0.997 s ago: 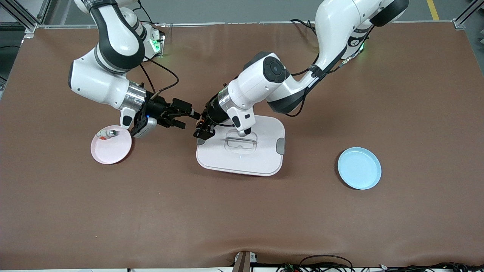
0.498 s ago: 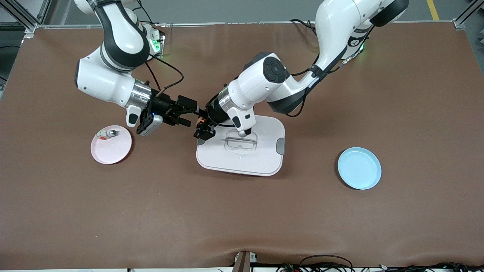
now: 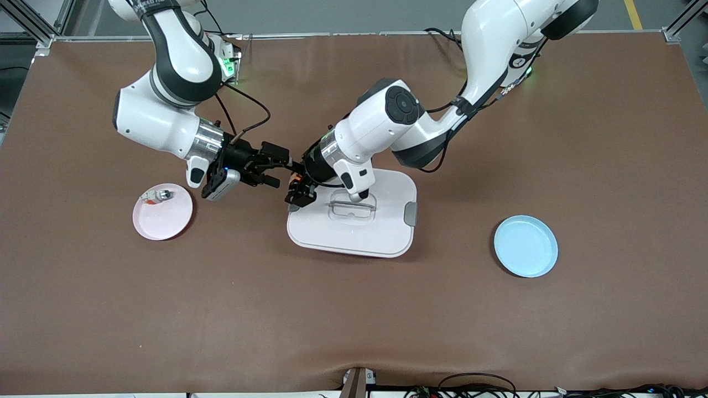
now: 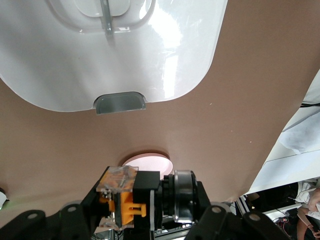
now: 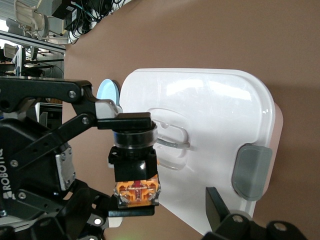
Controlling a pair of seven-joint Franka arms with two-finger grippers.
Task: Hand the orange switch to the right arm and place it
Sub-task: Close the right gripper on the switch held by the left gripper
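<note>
The two arms meet in the air over the bare table just off the corner of the white lid, on its right-arm side. The left gripper is clamped on the orange switch, which is up off the table. In the right wrist view the switch sits between the left gripper's fingers, black collar up and orange base down. The right gripper has come in from the nine o'clock side, its tips right at the switch; I cannot tell how its fingers are set. At about eight o'clock from the handoff, toward the right arm's end, lies a pink plate with a small silver-and-white piece on it. Well off at four o'clock, toward the left arm's end, sits a blue plate.
</note>
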